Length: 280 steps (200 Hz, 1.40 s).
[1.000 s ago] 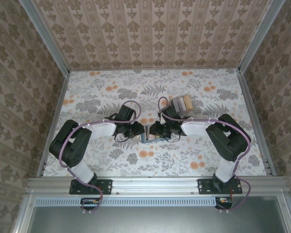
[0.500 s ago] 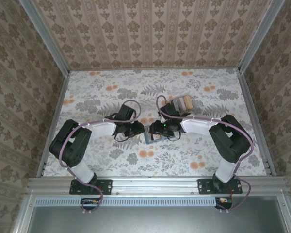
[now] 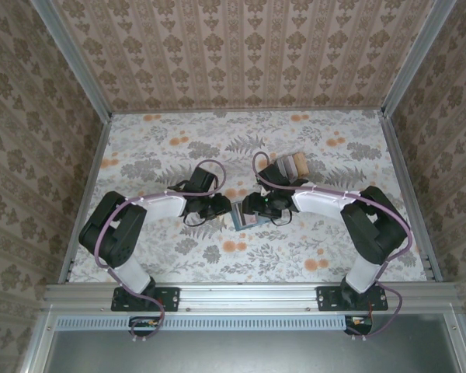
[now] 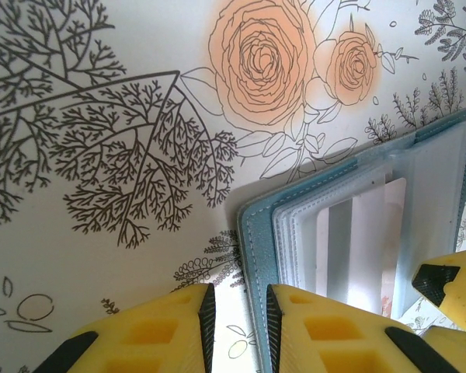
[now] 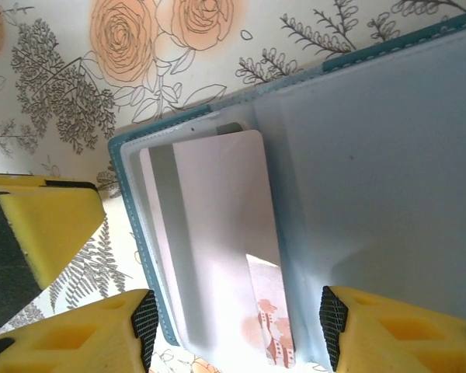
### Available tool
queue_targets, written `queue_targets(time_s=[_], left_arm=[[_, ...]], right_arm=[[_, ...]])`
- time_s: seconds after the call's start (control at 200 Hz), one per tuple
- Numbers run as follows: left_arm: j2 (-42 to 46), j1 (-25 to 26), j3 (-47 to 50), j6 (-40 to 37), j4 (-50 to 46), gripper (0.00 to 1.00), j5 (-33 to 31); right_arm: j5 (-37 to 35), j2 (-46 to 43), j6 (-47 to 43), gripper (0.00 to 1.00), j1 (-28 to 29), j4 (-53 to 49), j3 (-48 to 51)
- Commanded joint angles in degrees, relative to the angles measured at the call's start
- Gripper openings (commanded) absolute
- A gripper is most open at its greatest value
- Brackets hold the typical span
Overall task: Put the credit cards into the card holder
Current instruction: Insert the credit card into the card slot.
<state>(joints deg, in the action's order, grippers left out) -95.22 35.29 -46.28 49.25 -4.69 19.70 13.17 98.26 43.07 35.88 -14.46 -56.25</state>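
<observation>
- The left claw (image 4: 239, 311) has its jaws drawn narrow at the teal outer edge of the card holder (image 4: 252, 233). Whether it pinches that edge cannot be told.
- The card holder lies open and flat on the floral table (image 4: 101, 256), between both claws. It looks light and floppy, so it likely needs pinning at the cover.
- A pale card (image 5: 217, 225) sits partly in the holder's slots. It looks thin, stiff and slick, and is probably best taken by its long edges.
- The right claw (image 5: 237, 322) stands open, its fingers spread either side of that card and gripping nothing.

Centre of table (image 3: 147, 159).
Card holder (image 3: 244, 221) beneath right gripper (image 3: 248, 210), left gripper (image 3: 227, 208) at its left edge; credit cards (image 5: 217, 233) inside; card box (image 3: 291, 165) behind-right.
</observation>
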Motion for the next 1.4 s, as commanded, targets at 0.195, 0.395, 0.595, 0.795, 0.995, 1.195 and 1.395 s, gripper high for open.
queue_targets(time_s=[0.195, 0.395, 0.595, 0.795, 0.995, 1.195, 1.395], left_arm=[[-0.4, 0.4, -2.0, -1.0, -0.2, 0.28, 1.5], [-1.3, 0.7, -3.2, -1.4, 0.1, 0.32, 2.4], [-2.9, 0.7, -3.4, -1.2, 0.5, 0.30, 3.0], [-3.9, 0.7, -4.0, -1.5, -0.1, 0.29, 2.7], [-4.9, 0.7, -5.1, -2.7, -0.7, 0.29, 3.0], [-5.1, 0.7, -5.6, -3.3, -1.1, 0.28, 2.8], [-5.8, 0.7, -5.7, -3.7, -1.0, 0.28, 3.2]], right_arm=[[-0.6, 0.0, -1.5, 0.52, -1.2, -1.0, -1.7], [0.2, 4.1, -2.3, 0.46, -1.2, -0.4, -3.3], [3.6, 6.2, -2.3, 0.35, -1.2, 1.3, -4.3], [3.8, 5.7, -2.3, 0.30, -1.1, 0.7, -4.6], [5.6, 6.5, -2.2, 0.27, -0.7, 1.4, -5.1], [6.5, 8.0, -2.3, 0.26, -0.6, 1.4, -6.1], [8.1, 8.6, -1.4, 0.26, -0.5, 4.0, -6.0]])
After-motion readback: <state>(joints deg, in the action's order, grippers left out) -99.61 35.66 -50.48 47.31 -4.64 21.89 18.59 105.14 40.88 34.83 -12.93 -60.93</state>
